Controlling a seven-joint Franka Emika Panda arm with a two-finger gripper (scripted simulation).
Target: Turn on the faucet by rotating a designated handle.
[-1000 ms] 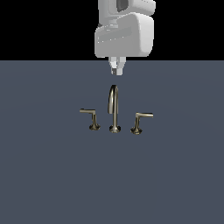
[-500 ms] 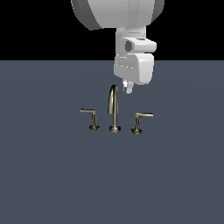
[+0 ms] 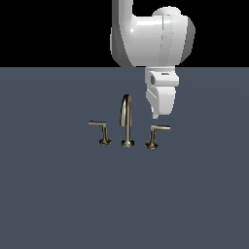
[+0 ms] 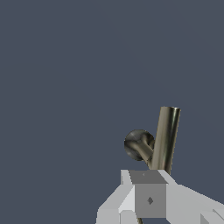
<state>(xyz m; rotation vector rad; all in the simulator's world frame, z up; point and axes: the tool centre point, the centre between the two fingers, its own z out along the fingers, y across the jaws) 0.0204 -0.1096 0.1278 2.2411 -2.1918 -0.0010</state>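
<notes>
The faucet [image 3: 126, 124] stands on the dark grey surface, with a tall arched spout between two low handles. The handle [image 3: 153, 137] at the exterior view's right has its thin lever [image 3: 163, 128] jutting right. The mirror handle [image 3: 103, 133] has its lever jutting left. My gripper [image 3: 155, 115] hangs just above and slightly behind the right handle, fingers together, holding nothing. In the wrist view the flat lever [image 4: 166, 139] and the round post [image 4: 137, 144] lie just beyond my closed fingertips [image 4: 148, 192].
The dark grey surface [image 3: 58, 194] stretches all around the faucet. My white arm [image 3: 151, 34] rises from the gripper to the upper edge of the exterior view.
The arm has swung from behind the spout toward the exterior view's right and dropped lower. The gripper now sits over the right handle. The faucet has not moved.
</notes>
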